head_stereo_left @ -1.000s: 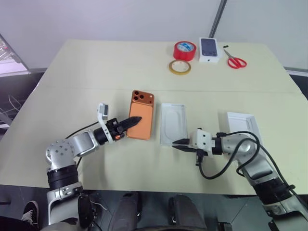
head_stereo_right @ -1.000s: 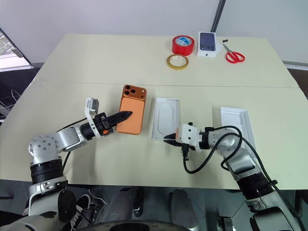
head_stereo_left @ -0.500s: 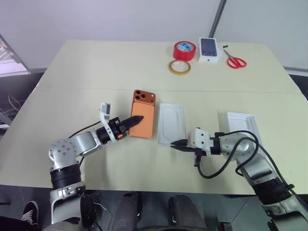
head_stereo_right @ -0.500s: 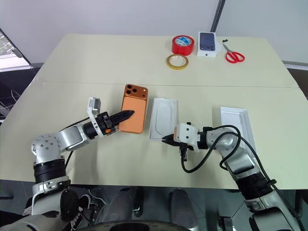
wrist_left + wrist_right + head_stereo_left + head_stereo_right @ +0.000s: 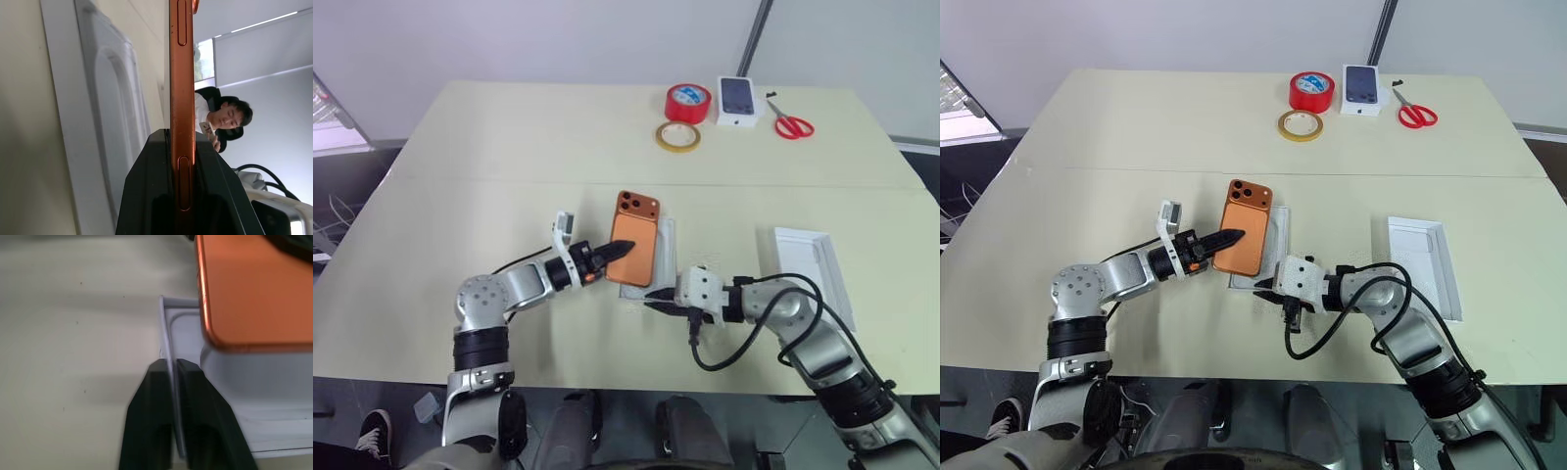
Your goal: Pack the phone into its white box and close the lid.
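left gripper [image 5: 604,257]: clamped on the phone [image 5: 634,253], carried at frame centre above the white box [image 5: 182,340].
right gripper [image 5: 171,369]: pinching the box's rim.
risk: a tilted phone could catch the rim; the tray could be dragged.

- Head stereo pair: looks forward and down over the table [image 5: 460,176]; both eyes share it.
- Wrist cameras: close, along each gripper's fingers, sharing the phone [image 5: 182,98].
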Controlling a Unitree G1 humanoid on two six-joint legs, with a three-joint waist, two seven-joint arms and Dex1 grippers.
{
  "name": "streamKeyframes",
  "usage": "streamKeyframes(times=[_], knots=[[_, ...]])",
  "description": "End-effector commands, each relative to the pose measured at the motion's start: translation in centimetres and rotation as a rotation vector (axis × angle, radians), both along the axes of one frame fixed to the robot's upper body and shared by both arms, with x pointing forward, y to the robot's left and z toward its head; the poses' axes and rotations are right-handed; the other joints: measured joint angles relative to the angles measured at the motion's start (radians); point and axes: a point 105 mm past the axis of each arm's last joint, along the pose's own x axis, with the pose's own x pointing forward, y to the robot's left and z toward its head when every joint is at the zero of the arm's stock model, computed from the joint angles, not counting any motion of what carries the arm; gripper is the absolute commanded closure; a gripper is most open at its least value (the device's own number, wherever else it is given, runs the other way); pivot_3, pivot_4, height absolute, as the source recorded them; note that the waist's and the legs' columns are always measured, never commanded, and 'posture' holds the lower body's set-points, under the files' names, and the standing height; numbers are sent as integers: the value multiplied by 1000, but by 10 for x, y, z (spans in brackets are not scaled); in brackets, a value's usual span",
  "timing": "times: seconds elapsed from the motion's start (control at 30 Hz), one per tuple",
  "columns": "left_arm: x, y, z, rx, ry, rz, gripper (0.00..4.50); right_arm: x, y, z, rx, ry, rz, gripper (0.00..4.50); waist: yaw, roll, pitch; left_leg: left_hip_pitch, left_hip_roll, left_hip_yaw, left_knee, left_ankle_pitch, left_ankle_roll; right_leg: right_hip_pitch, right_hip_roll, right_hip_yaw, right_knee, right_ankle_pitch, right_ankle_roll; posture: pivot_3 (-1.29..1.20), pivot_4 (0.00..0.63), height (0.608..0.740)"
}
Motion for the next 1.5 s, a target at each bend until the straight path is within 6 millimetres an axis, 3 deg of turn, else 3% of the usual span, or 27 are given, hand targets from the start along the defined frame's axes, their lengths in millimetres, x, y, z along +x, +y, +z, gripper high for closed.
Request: streamKeyframes(times=[0.03,0.17,0.33,0.47,0.57,0.63,0.73,0.83,0.87,0.9,1.13,1.37,1.43,1.5], knots=[[1,-5,14,-30,-58,-18,4500,-5,7,18,57,-32,36,2462,0,0,0,0,0,0,0,0,0,0,0,0,0,0,0,0,150,740],[2,-6,11,-32,-51,-14,4500,-12,5,37,142,-21,62,415,1,0,0,0,0,0,0,0,1,0,0,0,0,0,0,0,150,740],[1,-10,6,-22,-42,-22,4500,0,-17,49,132,-39,5,415,2,0,0,0,0,0,0,-2,4,1,0,0,0,0,0,0,150,740],[-4,-16,0,-27,-6,-54,4500,32,-56,50,61,-105,-149,415,2,0,0,0,0,0,0,-2,4,1,0,0,0,0,0,0,150,740],[-5,-18,-1,-22,-3,-58,4500,41,-67,49,26,-140,-178,415,2,0,0,0,0,0,0,-2,4,1,0,0,0,0,0,0,150,740],[-4,-18,-4,-7,3,-53,3446,44,-70,48,18,-156,-187,366,1,0,0,0,0,0,0,-1,2,0,0,0,0,0,0,0,150,740],[-6,-19,-1,3,-10,-67,2215,45,-69,45,13,-164,-184,366,0,0,0,0,0,0,0,0,1,1,0,0,0,0,0,0,150,740],[-7,-19,0,25,-13,-72,605,45,-67,42,18,-161,-181,366,0,0,0,2,0,0,1,0,1,3,0,0,0,0,0,0,150,740],[-7,-18,1,41,-21,-74,165,46,-66,42,18,-167,-180,366,1,0,0,3,0,0,1,0,1,4,0,0,0,0,0,0,150,740],[-7,-17,2,52,-26,-75,69,46,-65,41,17,-171,-179,366,1,0,0,4,0,0,1,0,1,5,0,0,0,0,0,0,150,740],[-25,-6,16,105,-120,-137,69,50,-66,38,18,-168,-195,366,-2,0,0,6,0,0,-1,0,0,6,1,0,0,0,0,0,150,740],[-6,20,17,159,-137,1,69,53,-65,35,40,-147,-218,366,2,0,0,6,0,0,0,0,0,6,0,0,0,0,0,0,150,740],[-3,24,13,194,-126,21,566,59,-68,36,33,-164,-248,899,1,0,0,5,0,0,0,0,0,6,0,0,0,0,0,0,150,740],[4,30,14,224,-158,67,1378,63,-71,35,0,-200,-256,1682,0,0,0,5,0,0,0,0,0,6,0,0,0,0,0,0,150,740]])
